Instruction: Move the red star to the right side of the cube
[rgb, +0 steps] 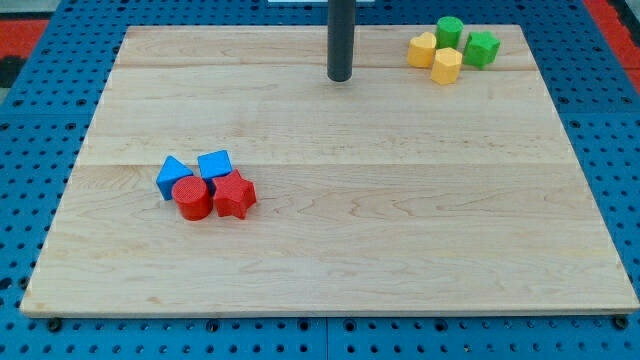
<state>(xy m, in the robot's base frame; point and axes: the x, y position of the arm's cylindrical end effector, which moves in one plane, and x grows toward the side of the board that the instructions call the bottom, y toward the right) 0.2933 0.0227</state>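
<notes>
The scene was brightly and evenly lit from overhead, so the wooden board (330, 240) showed no glare and the blocks cast only short, soft shadows at their bases. Focus was sharp across the frame, colours were saturated, and the board's edges in the lower corners looked straight, with no noticeable distortion or blur.

The worktop (400, 200) is pale wood with fine grain. My tip (340, 78) is dark grey. The red star (235, 196), red cylinder (191, 198), two blue blocks (215, 164) (173, 174), two yellow blocks (422, 49) (446, 65) and two green blocks (449, 31) (481, 47) are plain-coloured.
</notes>
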